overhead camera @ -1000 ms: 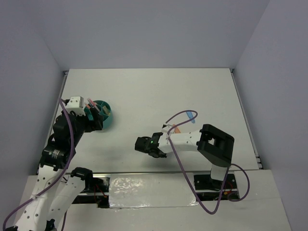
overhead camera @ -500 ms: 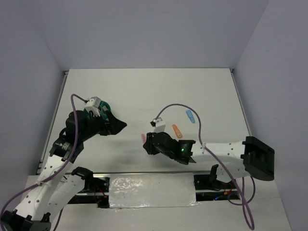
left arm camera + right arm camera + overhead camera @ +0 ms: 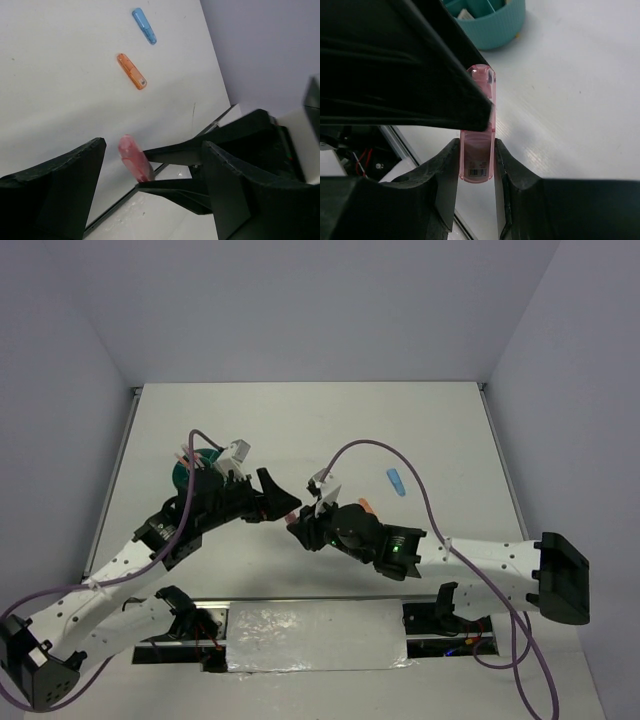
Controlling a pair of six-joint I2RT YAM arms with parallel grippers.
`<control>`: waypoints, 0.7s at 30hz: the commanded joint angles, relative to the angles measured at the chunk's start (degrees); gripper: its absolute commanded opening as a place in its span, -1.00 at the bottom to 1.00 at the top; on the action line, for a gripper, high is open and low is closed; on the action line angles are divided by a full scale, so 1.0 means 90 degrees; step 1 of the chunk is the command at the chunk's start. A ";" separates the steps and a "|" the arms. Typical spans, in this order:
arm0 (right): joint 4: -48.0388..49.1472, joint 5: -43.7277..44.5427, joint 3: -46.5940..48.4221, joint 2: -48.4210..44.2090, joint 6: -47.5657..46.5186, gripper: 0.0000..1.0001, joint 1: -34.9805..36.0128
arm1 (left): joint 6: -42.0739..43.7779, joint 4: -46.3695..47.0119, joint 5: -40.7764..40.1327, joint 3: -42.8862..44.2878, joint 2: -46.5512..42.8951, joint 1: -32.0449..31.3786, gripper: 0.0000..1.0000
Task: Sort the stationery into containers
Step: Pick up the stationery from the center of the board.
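One pink eraser (image 3: 477, 155), one orange eraser (image 3: 132, 71), one blue eraser (image 3: 144, 26), one organiser (image 3: 490, 36)

The left tool (image 3: 283, 504) and the right tool (image 3: 476, 147) meet nose to nose. The left tool's jaws stand wide, but the gap ahead of them is filled by the pink piece (image 3: 479, 155) and the right tool's fingers (image 3: 447, 170) clamped on it, with little room either side. Beyond the left tool's tips the worktop (image 3: 420, 430) lies open apart from an orange piece (image 3: 132, 71) and, further out, a blue piece (image 3: 144, 26). Behind the left tool stands the teal organiser (image 3: 495, 30). A purple cable (image 3: 372, 443) arches over the right tool's wrist.
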 commanded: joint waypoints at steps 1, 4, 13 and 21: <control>0.0779 -0.0024 0.0014 -0.0410 -0.0365 -1.00 0.0083 | -0.0135 0.0037 -0.0422 0.0192 0.0125 -0.0089 0.80; 0.0780 0.0160 -0.0025 -0.0498 -0.0346 -1.00 0.0103 | -0.0115 -0.0177 -0.0695 0.0280 0.0183 -0.0099 0.80; 0.0858 0.0190 0.0110 -0.0285 -0.0492 -1.00 0.0113 | -0.0272 0.0193 -0.0433 0.0397 0.0222 -0.0108 -0.36; 0.0643 0.0561 0.0463 -0.0098 -0.0522 -0.17 0.0054 | 0.0409 -0.0731 -0.1143 0.1040 0.0437 -0.0187 -1.00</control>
